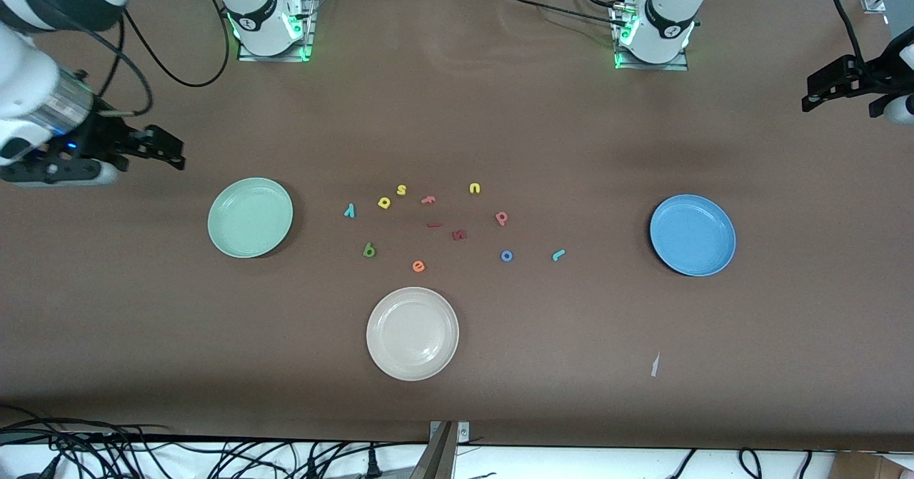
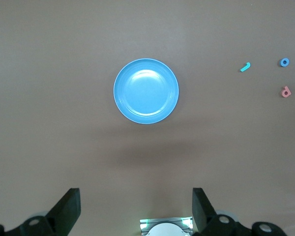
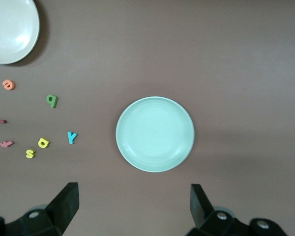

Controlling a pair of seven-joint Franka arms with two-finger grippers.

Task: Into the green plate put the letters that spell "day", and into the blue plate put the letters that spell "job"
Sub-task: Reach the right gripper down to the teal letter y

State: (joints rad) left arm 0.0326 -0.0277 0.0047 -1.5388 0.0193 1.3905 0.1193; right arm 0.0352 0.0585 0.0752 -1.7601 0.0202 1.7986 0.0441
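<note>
The green plate (image 1: pixel 250 217) (image 3: pixel 155 133) lies bare toward the right arm's end of the table, the blue plate (image 1: pixel 692 235) (image 2: pixel 146 91) bare toward the left arm's end. Between them lie the green b (image 1: pixel 369 250) (image 3: pixel 51 100), yellow a (image 1: pixel 384 202) (image 3: pixel 44 143), teal y (image 1: pixel 349 210) (image 3: pixel 72 137), teal j (image 1: pixel 558 254) (image 2: pixel 245 67), blue o (image 1: pixel 506 255) (image 2: pixel 284 62) and pinkish-red d (image 1: pixel 501 217) (image 2: pixel 285 92). High over its end of the table, my right gripper (image 1: pixel 168 149) (image 3: pixel 133 192) is open and holds nothing. My left gripper (image 1: pixel 821 90) (image 2: pixel 135 196) hangs open and holds nothing over the other end.
A cream-white plate (image 1: pixel 413 333) (image 3: pixel 10 29) sits nearer the front camera than the letters. Among them lie a yellow s (image 1: pixel 401 190), yellow u (image 1: pixel 475 188), orange e (image 1: pixel 418 266), a pinkish f (image 1: pixel 428 199) and two dark red letters (image 1: pixel 459 235). A paper scrap (image 1: pixel 655 365) lies nearer the front edge.
</note>
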